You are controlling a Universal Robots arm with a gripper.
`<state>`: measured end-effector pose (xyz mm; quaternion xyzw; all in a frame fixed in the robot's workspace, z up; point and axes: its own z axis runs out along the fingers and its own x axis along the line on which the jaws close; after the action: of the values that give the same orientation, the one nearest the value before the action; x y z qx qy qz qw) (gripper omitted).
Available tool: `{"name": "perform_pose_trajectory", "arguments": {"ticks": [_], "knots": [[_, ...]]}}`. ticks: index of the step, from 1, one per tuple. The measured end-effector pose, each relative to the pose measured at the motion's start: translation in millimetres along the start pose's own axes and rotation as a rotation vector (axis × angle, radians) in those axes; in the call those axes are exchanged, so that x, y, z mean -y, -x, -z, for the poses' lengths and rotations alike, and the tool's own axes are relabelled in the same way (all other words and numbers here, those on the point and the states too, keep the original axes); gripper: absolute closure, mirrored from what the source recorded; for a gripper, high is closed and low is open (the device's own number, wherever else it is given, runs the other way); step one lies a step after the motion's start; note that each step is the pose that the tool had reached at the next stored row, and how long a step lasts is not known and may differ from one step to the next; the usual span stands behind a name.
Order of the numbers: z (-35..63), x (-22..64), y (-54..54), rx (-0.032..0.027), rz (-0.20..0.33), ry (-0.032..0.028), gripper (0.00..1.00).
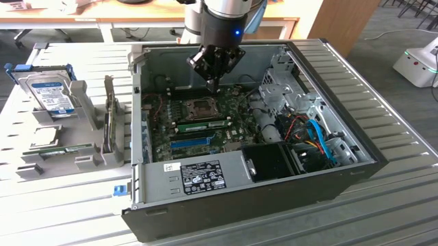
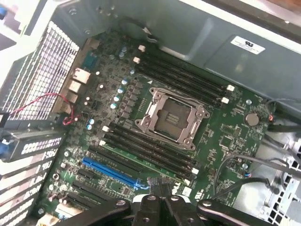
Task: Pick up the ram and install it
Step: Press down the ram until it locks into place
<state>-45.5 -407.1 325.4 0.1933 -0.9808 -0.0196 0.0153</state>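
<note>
A ram stick, green with black chips, stands in a memory slot of the motherboard, just on the near side of the CPU socket. In the wrist view its thin green edge runs along the slot beside the blue slot. My gripper hangs above the board over the far side of the socket, apart from the stick, shut with nothing between its fingers. The fingertips sit pressed together. A second green stick lies in the grey rack at the exterior view's left.
The open black computer case lies on a slatted metal table. Its walls, drive cage and cables surround the board. The rack holds a silver hard drive and an upright dark expansion card.
</note>
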Motion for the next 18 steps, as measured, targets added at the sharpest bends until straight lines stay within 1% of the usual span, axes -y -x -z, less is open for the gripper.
{"name": "perform_pose_trajectory", "arguments": {"ticks": [5,18], "knots": [[-0.2,-0.1,-0.1,0.0045,-0.048,0.0007,0.9],[-0.6,-0.3,-0.7,0.0132,-0.173,0.0026,0.9]]}}
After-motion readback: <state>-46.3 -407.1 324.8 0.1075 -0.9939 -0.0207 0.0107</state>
